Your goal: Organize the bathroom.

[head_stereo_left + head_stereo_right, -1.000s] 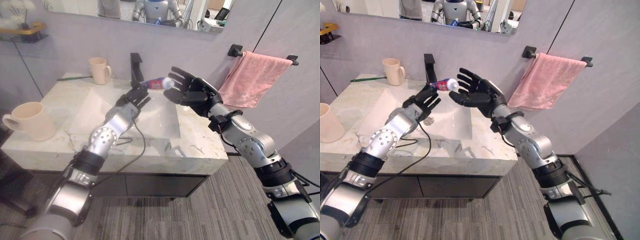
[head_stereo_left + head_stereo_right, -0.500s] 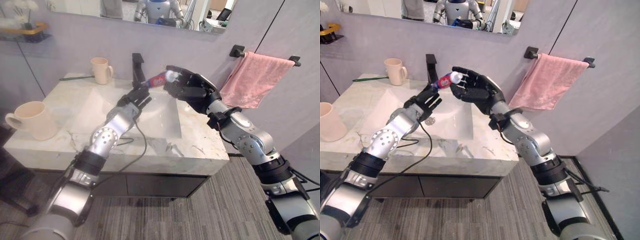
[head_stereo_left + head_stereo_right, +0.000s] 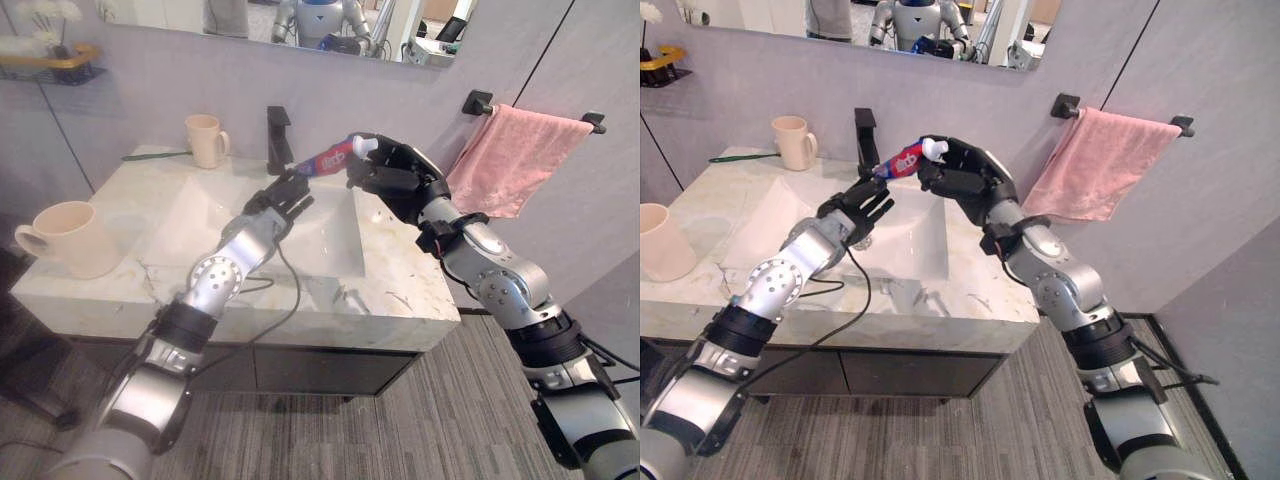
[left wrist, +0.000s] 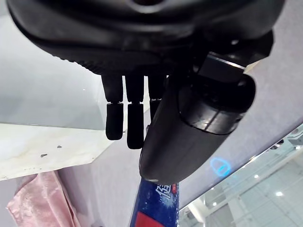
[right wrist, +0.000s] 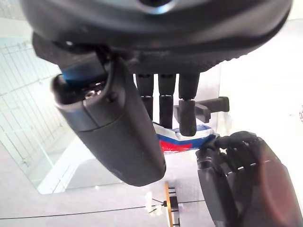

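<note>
- A toothpaste tube is held in the air above the sink basin, just in front of the black faucet, tilted with its white cap end raised toward the right.
- The cap end of the tube is grasped by the right hand, whose fingers and thumb are curled round it, as is confirmed in the right wrist view, where the tube is seen past the fingers.
- The lower, flat end of the tube is met by the left hand; its fingers are seen extended toward the tube, and in the left wrist view the tube lies beside the thumb, but whether it is pinched cannot be told.
- The pale marble surface carries a cream mug near its front left corner and a second cream mug at the back, beside the wall.
- A green toothbrush is laid flat on the surface just left of the back mug.
- A pink towel is hung over a black rail on the wall to the right of the sink.
- A mirror is mounted above the faucet.
</note>
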You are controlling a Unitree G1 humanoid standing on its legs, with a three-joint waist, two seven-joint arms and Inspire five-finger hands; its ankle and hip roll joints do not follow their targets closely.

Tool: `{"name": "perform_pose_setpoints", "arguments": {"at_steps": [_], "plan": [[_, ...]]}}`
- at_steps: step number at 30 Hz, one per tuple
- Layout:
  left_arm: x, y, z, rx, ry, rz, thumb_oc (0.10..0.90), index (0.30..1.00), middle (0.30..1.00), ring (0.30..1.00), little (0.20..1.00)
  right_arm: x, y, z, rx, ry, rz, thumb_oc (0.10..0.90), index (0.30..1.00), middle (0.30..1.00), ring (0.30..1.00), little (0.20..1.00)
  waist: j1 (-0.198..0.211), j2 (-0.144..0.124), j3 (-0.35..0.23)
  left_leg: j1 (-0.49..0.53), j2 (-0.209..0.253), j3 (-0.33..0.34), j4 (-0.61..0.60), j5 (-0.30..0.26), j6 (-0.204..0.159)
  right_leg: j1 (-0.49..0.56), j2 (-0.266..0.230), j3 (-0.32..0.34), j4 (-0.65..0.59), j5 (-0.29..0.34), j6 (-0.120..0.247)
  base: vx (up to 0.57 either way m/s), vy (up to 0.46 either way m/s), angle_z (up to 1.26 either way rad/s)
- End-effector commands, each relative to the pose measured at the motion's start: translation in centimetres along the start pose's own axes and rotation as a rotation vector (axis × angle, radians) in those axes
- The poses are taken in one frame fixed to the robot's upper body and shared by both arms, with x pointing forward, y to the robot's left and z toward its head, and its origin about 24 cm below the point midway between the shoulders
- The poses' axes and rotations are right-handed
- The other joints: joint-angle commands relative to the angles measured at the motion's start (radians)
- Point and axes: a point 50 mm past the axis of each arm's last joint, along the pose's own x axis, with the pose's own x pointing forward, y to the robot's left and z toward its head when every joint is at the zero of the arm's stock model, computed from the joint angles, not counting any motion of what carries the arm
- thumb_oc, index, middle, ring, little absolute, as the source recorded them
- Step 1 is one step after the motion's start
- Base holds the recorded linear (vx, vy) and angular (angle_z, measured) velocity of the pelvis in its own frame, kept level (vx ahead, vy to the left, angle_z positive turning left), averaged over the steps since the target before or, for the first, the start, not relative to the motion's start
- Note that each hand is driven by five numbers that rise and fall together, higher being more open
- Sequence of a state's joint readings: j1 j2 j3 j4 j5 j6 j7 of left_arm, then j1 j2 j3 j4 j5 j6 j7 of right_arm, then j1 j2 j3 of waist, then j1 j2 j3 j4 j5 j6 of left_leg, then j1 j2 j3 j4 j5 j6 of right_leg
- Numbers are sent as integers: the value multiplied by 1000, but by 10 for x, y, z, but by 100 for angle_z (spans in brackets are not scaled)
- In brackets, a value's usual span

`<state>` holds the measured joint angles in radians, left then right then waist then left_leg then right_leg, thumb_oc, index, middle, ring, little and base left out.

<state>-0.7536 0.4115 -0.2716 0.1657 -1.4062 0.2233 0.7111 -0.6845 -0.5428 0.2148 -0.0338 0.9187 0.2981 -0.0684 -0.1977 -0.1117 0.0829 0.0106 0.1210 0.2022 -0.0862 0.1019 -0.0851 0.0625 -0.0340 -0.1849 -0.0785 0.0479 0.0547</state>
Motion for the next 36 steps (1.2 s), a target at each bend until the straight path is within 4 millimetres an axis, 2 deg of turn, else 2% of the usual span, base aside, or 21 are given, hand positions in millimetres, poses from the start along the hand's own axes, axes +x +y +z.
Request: {"name": "perform_pose_setpoints", "arguments": {"at_steps": [1, 6, 8, 9, 15, 19, 23, 27, 31, 36], "plan": [[-9, -47, 41, 37, -160, -175, 800, 900, 900, 900, 900, 6, 34, 73, 26, -343, 198, 400, 300, 300, 300, 300, 10, 35, -118, 24, 89, 85, 6, -22, -26, -10, -16, -29, 90, -86, 98, 0, 0, 0], [-6, -41, 43, 157, -183, -111, 800, 900, 900, 900, 900, 6, 31, 75, 23, -352, 182, 400, 300, 300, 300, 300, 10, 35, -118, 24, 87, 85, 7, -24, -24, -10, -17, -27, 90, -88, 99, 0, 0, 0], [-4, -37, 46, 240, -196, -88, 800, 900, 900, 900, 900, 5, 30, 76, 18, -354, 172, 405, 307, 307, 307, 307, 11, 36, -118, 24, 86, 83, 7, -25, -24, -8, -17, -26, 90, -88, 99, 0, 0, 0], [-3, -33, 48, 336, -192, -81, 800, 900, 900, 900, 900, 4, 27, 77, 10, -357, 161, 409, 314, 314, 314, 314, 13, 38, -118, 24, 85, 82, 8, -25, -24, -7, -17, -26, 90, -88, 100, 0, 0, 0], [-3, -27, 48, 566, -116, -146, 800, 900, 900, 900, 900, 0, 21, 82, -14, -383, 118, 416, 324, 324, 324, 324, 23, 45, -109, 20, 83, 73, 10, -25, -24, -4, -18, -27, 89, -87, 101, -1, 0, 1], [-6, -28, 44, 600, -57, -227, 800, 900, 900, 900, 900, -4, 16, 83, -24, -392, 87, 419, 328, 328, 328, 328, 27, 47, -107, 23, 83, 72, 10, -27, -24, -3, -18, -26, 87, -86, 103, 0, -1, 7], [-11, -31, 46, 583, -73, -286, 800, 900, 900, 900, 900, -6, 13, 83, -31, -399, 68, 427, 340, 340, 340, 340, 30, 50, -103, 24, 81, 71, 10, -28, -25, -3, -19, -24, 87, -85, 104, 0, 1, 3], [-18, -31, 41, 649, -22, -376, 800, 900, 900, 900, 900, -9, 9, 85, -39, -415, 34, 424, 335, 335, 335, 335, 38, 52, -97, 23, 79, 68, 11, -28, -26, -4, -20, -24, 87, -83, 105, 0, 0, 0], [-25, -26, 34, 671, 45, -444, 800, 900, 900, 900, 900, -14, 5, 89, -49, -438, -4, 417, 326, 326, 326, 326, 47, 57, -91, 25, 77, 63, 9, -29, -25, -3, -18, -24, 86, -82, 103, 0, 0, 0], [-30, -12, 32, 682, 110, -444, 800, 900, 900, 900, 900, -19, -3, 95, -67, -472, -49, 400, 300, 300, 300, 300, 55, 63, -88, 28, 77, 64, 9, -29, -27, 0, -16, -28, 84, -82, 103, 0, 0, 0]]}}
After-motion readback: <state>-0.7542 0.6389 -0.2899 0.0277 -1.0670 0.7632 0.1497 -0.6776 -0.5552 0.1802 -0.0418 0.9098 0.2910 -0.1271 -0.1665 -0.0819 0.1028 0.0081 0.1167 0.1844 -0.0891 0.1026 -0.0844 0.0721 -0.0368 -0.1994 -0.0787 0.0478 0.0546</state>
